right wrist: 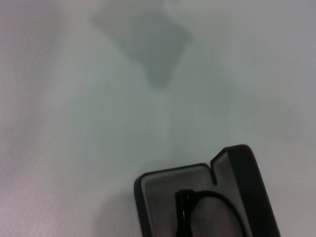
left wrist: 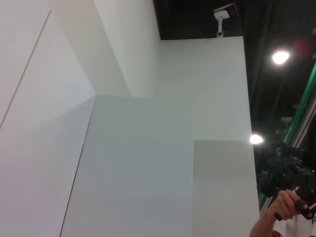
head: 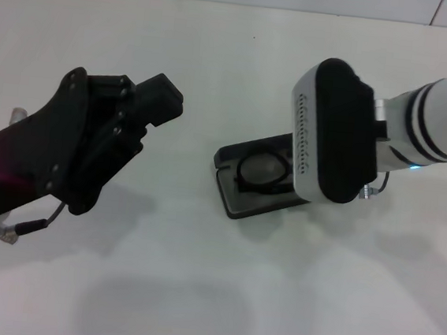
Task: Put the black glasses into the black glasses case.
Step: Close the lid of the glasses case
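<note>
I am holding my right gripper (head: 319,157) directly over the far end of the black glasses case (head: 240,197), which is lying open on the white desk (head: 217,72). Its white and black body is covering that end of the case, so I cannot tell whether its jaws are apart or together.

The black glasses (head: 261,171) are lying inside the case, on its grey lining, with one oval lens showing clearly beside my right wrist. In my right wrist view the case (right wrist: 197,197) is sitting below the camera, its raised side wall standing up along one edge, and the glasses' thin frame (right wrist: 190,210) is curving across the lining.

I am keeping my left gripper (head: 145,112) raised above the desk on my left side, well apart from the case, tilted up and away from the work. Its jaws are together and gripping nothing. My left wrist camera is looking upward at white wall panels (left wrist: 143,168), a dark ceiling and bright lamps (left wrist: 280,57), and a person's hand (left wrist: 284,205) is showing in one corner.
</note>
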